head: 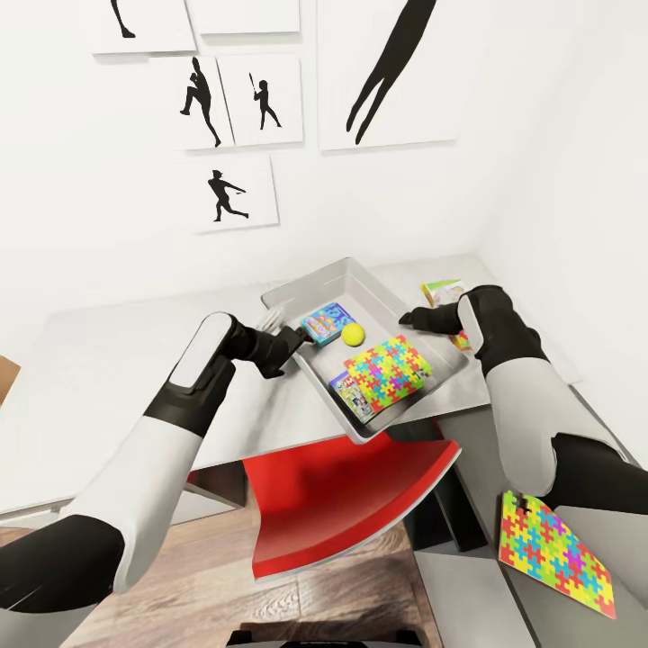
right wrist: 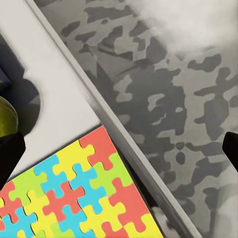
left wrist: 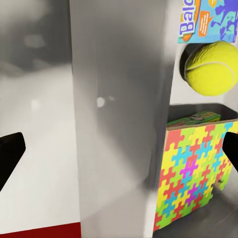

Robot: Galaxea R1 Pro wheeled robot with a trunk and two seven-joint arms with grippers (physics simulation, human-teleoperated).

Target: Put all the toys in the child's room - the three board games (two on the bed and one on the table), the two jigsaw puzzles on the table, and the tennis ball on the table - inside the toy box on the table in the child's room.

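Kid: Toys are in the toy box (head: 378, 288) now! I see the tennis ball (head: 353, 335), a jigsaw puzzle (head: 389, 372) and two board games (head: 325, 323).

Dad: Yes. The box hangs a bit over the desk's (head: 99, 360) front edge. What's left out?

Kid: One more puzzle (head: 555, 553), near the desk's right front edge. And a game (head: 441, 292) by the back right corner.

Dad: The left gripper (head: 286, 342) is wide open beside the box. The right gripper (head: 412, 317) is open too, at the box rim.

Kid: How do we grab the puzzle?

Dad: It looks thin, light and flat. Pinch it by an edge, I'd guess
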